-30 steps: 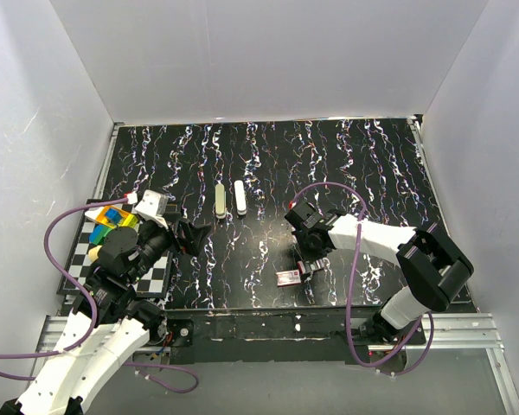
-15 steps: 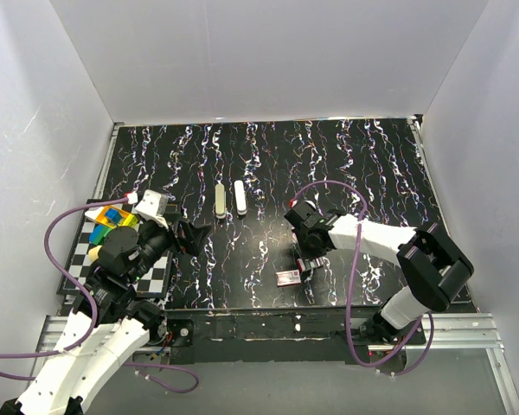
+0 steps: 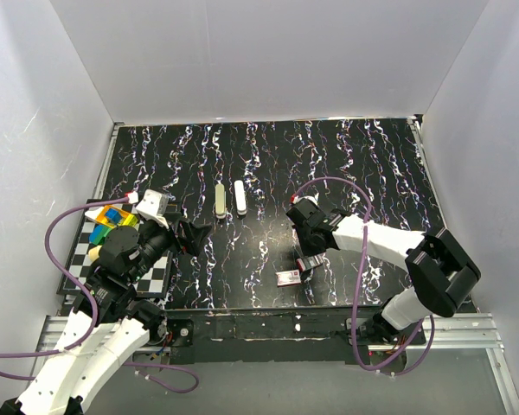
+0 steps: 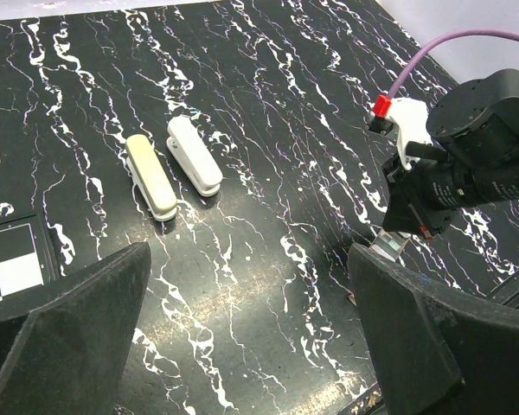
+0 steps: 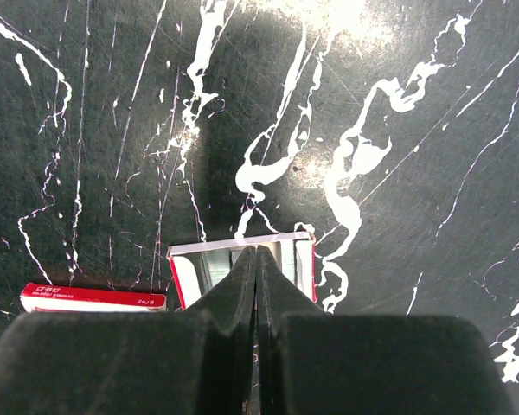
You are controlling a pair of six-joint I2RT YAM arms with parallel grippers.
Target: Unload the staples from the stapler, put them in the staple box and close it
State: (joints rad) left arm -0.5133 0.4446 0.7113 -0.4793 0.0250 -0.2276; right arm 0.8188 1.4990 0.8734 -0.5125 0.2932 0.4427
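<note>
Two small staplers lie side by side at mid-table, a beige one [image 3: 221, 201] [image 4: 151, 175] and a white one [image 3: 240, 198] [image 4: 195, 156], both closed. My left gripper [image 3: 193, 235] [image 4: 246, 285] hovers wide open near the table's front left, well short of them, with nothing between its fingers. My right gripper [image 3: 307, 262] [image 5: 257, 255] is shut, its tips just above an open red-and-white staple box tray [image 3: 288, 277] [image 5: 242, 268]. Nothing shows between the jaws. The staples are not plainly visible.
A red box sleeve [image 5: 92, 298] lies just left of the tray. A checkerboard [image 3: 160, 277] [image 4: 13, 264] with coloured blocks [image 3: 112, 220] sits at the left edge under my left arm. White walls enclose the table. Purple cables loop off both arms.
The right arm's elbow has drifted slightly right while its shut gripper stays over the tray. The left arm and both staplers have not moved.
</note>
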